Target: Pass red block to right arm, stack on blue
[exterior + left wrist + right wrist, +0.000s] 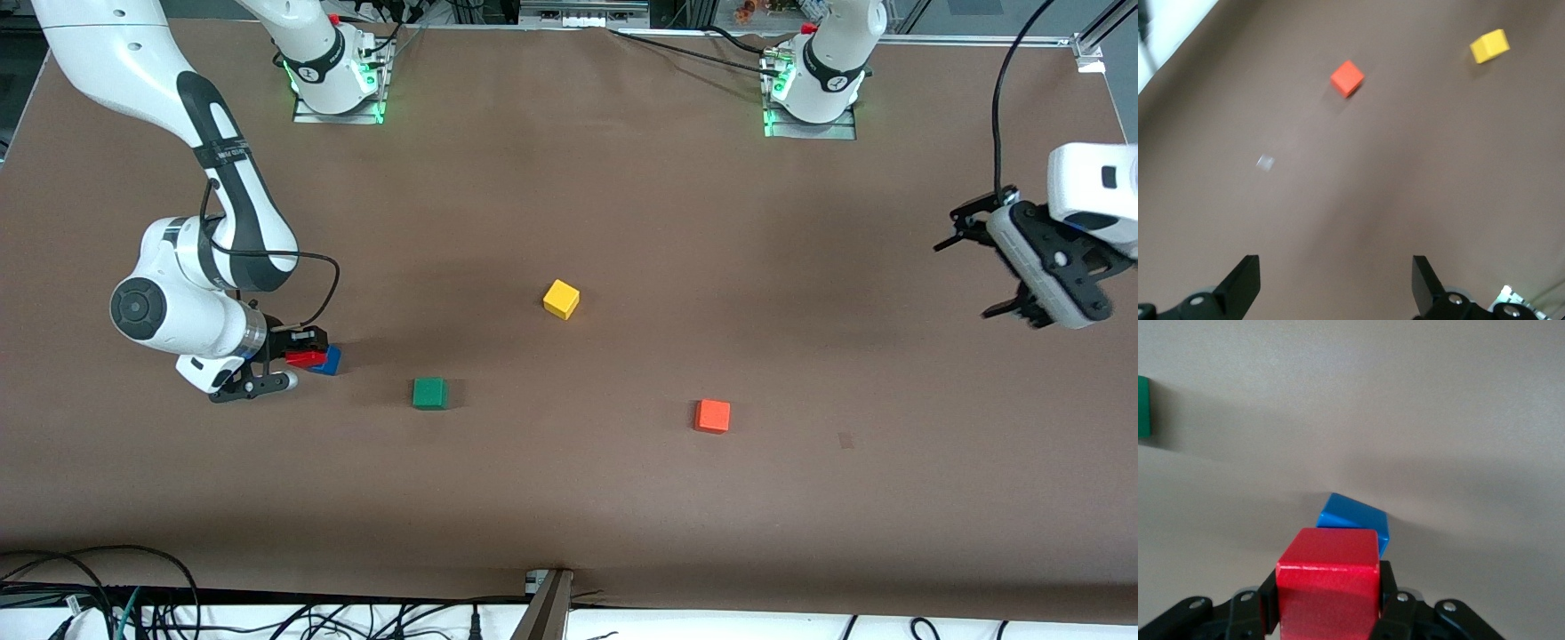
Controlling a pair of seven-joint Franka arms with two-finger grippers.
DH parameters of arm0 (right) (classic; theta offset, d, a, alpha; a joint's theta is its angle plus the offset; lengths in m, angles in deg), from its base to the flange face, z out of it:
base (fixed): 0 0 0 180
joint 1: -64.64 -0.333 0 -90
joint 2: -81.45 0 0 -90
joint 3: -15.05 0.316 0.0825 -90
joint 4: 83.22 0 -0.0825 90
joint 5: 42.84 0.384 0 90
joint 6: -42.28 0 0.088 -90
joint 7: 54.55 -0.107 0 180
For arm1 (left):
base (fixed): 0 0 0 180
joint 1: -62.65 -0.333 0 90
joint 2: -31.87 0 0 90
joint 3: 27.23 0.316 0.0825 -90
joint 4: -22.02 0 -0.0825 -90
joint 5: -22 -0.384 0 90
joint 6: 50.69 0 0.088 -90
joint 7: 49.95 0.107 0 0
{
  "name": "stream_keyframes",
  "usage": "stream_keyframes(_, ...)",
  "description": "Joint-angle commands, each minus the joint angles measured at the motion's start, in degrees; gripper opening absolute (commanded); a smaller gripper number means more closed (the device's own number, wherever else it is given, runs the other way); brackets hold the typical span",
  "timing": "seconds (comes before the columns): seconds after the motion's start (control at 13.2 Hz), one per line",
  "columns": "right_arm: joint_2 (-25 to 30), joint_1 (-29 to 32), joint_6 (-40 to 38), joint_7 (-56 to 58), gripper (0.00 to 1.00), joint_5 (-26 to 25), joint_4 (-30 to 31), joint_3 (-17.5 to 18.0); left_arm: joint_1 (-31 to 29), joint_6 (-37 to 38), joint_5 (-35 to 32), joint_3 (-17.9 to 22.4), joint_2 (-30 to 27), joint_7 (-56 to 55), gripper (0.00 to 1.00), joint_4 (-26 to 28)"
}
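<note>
Right gripper (298,356) clamped on red block (1328,583), hovering just over blue block (1353,523) near right arm's end of table (569,480). Left gripper (1335,283) spread wide, empty, moving above left arm's table end.

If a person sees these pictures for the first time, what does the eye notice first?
First the red block, clamped in the right gripper just over the blue block toward the right arm's end of the table. Then the left gripper, open and empty, moving at the table's other end.
</note>
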Motion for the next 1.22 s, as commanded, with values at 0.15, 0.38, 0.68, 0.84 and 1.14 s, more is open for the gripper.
stream_keyframes(0.15, -0.16, -0.06, 1.61, -1.02, 0.35, -1.3, 0.68, 0.05, 0.78, 7.27, -4.47, -3.15, -7.93, -20.68, 1.0, 2.28)
stream_keyframes(0.38, 0.01, 0.11, 1.44, -0.93, 1.0, -1.3, 0.59, -0.04, 3.05, 7.47, -7.03, -4.31, -10.31, -25.74, 1.0, 2.9)
stream_keyframes(0.68, 5.44, 0.2, -4.69, -0.84, 1.0, -1.3, -0.46, -0.04, 19.01, 6.41, -9.83, 12.35, -10.49, -34.3, 1.0, 2.9)
stream_keyframes(0.84, 9.14, 0.2, -10.13, -1.36, 1.0, -1.21, -2.65, -0.04, 23.62, 6.41, -9.41, 18.7, -10.49, -45.91, 1.0, 3.6)
stream_keyframes(1.14, 13.29, 0.29, -33.84, -7.17, 1.0, -1.38, -18.0, -1.52, 25.04, 4.84, -3.56, 24.59, -9.43, -48.06, 1.0, 5.44)
